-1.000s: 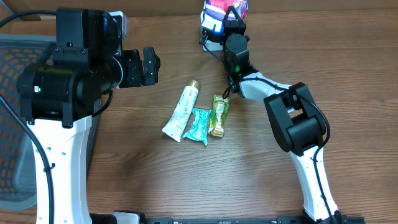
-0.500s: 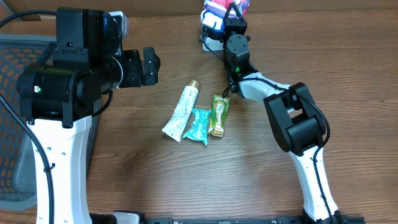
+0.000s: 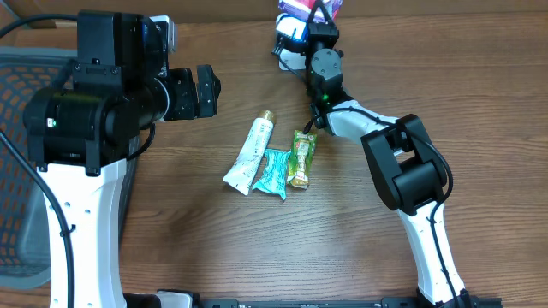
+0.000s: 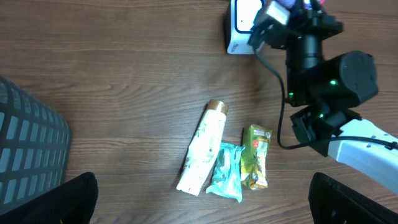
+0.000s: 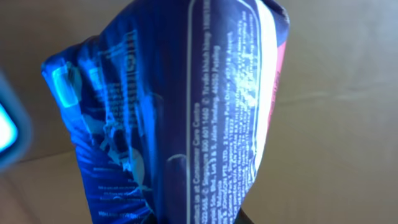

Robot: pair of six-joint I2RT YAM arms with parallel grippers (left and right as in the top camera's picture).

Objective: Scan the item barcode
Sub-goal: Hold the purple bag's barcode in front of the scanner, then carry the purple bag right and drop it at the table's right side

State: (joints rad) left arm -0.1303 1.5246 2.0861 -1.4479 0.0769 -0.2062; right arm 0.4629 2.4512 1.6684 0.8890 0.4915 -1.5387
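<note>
My right gripper (image 3: 313,27) is shut on a blue and pink packet (image 3: 300,7) at the table's far edge, holding it just above a white scanner (image 3: 289,44). The right wrist view is filled by the packet's blue printed back (image 5: 180,112), lit blue; no barcode shows on that face. From the left wrist view the scanner (image 4: 241,26) stands at the top with the packet (image 4: 287,9) beside it. My left gripper (image 3: 205,91) hovers open and holds nothing, left of the loose items; its fingers (image 4: 74,199) show at the bottom corners.
A white tube (image 3: 251,154), a teal packet (image 3: 274,174) and a green packet (image 3: 300,158) lie side by side mid-table. A dark mesh basket (image 3: 17,171) stands off the left edge. Cardboard (image 3: 428,7) lines the back.
The right gripper has shifted the packet slightly farther toward the back edge, over the scanner. The left arm has not moved.
</note>
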